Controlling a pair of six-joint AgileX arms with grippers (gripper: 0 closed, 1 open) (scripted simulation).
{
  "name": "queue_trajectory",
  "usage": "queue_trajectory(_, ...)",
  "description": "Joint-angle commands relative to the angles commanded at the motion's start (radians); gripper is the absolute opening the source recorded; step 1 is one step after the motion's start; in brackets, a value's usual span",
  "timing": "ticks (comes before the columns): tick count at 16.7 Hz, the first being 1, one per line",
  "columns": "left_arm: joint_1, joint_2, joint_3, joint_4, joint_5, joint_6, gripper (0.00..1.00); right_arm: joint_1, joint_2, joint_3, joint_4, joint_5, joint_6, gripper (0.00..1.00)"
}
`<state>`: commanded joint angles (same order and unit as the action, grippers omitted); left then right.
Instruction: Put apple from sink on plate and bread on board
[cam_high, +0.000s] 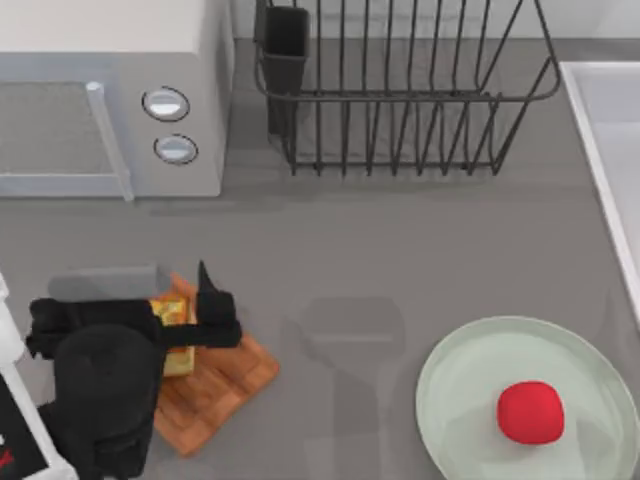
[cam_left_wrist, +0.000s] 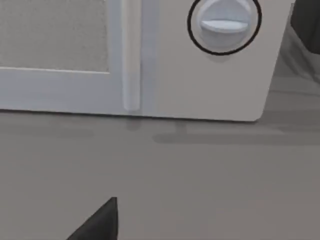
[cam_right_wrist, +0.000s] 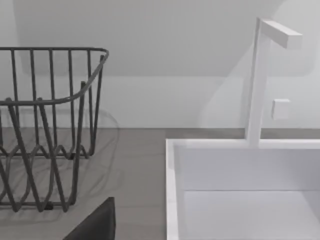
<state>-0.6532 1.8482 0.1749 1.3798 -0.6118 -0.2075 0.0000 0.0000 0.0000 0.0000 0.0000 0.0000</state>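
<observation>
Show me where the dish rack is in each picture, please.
Top view: the dish rack stands at the back, between the microwave and the sink.
Left wrist view: its dark cup holder sits past the microwave's corner.
Right wrist view: its wires stand beside the sink's rim.
Shared landmark: the grey tabletop.

Worktop (cam_high: 400, 260): matt grey, smooth. Board (cam_high: 225, 385): brown wood, visible grain. Bread (cam_high: 175, 310): toasted golden top, dull. Plate (cam_high: 470, 360): pale mint, smooth, slight sheen. Apple (cam_high: 530, 411): plain red, smooth, matt. Dish rack (cam_high: 400, 100): dark thin wire. Microwave (cam_high: 200, 120): white, smooth casing. Sink (cam_right_wrist: 172, 200): white, smooth.
</observation>
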Motion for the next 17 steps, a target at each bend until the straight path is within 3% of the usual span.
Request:
queue_trajectory(5, 0.132, -0.373, -0.038, -0.292, 0.143, 0.023, 1.0, 0.0, 0.0, 0.0, 0.0, 0.0, 0.0, 1.0)
queue_trajectory(17, 0.512, -1.509, -0.172, -1.154, 0.535, 0.089, 1.0, 0.0, 0.0, 0.0, 0.0, 0.0, 0.0, 1.0)
